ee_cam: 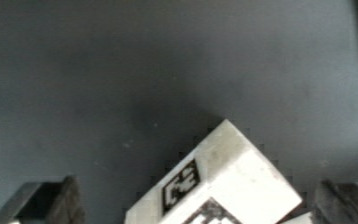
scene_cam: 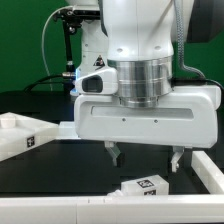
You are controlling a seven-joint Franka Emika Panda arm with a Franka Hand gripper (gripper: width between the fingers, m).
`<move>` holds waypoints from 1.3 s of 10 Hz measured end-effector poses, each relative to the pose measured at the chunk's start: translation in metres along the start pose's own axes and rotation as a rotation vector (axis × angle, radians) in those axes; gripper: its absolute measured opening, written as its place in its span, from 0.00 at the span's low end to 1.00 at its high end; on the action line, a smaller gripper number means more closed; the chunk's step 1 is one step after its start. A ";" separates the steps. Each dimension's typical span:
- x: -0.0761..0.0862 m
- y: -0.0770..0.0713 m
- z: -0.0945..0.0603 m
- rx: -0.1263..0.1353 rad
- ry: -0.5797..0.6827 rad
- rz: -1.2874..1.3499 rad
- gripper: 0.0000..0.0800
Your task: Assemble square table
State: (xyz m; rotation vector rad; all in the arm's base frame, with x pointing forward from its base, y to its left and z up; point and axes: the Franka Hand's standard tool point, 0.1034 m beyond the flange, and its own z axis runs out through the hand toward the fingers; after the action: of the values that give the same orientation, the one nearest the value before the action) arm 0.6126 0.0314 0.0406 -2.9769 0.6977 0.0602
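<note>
Exterior view, gripper (scene_cam: pixel 148 157) hung released with fingers (scene_cam: pixel 118 155) spread, just above tagged white leg (scene_cam: pixel 140 185) lying on dark surface (scene_cam: pixel 60 165) at six o'clock, another tagged white part (scene_cam: pixel 20 135) at nine o'clock

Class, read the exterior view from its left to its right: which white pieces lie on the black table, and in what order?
white tagged part → tagged leg, lying below the open hand → plain white piece at the exterior view's right edge.
</note>
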 end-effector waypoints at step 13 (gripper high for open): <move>0.023 0.004 0.007 0.056 0.055 0.177 0.81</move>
State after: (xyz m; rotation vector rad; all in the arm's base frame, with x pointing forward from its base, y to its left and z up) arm 0.6314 0.0180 0.0323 -2.8663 0.9512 -0.0294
